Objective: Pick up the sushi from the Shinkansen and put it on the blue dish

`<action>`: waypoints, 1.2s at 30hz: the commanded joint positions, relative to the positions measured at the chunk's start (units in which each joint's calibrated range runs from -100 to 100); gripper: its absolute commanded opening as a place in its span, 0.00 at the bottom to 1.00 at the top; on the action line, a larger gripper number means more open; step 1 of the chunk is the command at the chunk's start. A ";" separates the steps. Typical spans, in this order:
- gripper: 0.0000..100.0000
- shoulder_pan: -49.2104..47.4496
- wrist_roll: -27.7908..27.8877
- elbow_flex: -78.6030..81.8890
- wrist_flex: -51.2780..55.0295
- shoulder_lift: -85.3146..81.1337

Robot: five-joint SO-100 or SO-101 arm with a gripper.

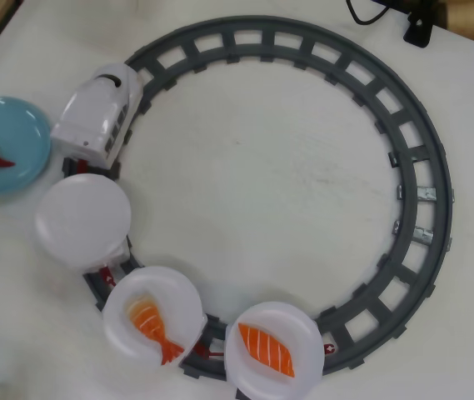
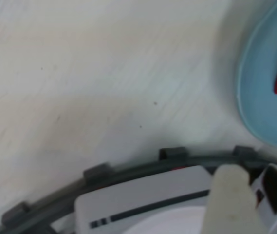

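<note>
1. We see our gripper only in the wrist view, where it enters from the lower right corner.
2. One finger shows clearly: a pale cream, blunt piece, blurred by closeness, rising from the bottom edge and leaning slightly left toward its rounded tip.
3. Just to its right we make out a second light-coloured part with a dark square recess, cut off by the right edge; we cannot say for sure that it is the other finger.
4. With so little showing, we cannot tell how far apart the jaws stand.
5. Our wrist points steeply downward.
</note>
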State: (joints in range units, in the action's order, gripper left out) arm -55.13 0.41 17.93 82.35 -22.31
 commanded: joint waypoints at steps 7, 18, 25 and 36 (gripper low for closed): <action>0.03 0.73 0.16 30.85 -10.63 -32.06; 0.03 0.82 -0.15 51.68 -13.61 -57.61; 0.03 0.20 -0.20 63.67 -15.47 -68.23; 0.03 0.55 -0.26 71.16 -14.12 -75.61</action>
State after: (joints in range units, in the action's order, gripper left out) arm -55.13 0.41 89.02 68.07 -97.98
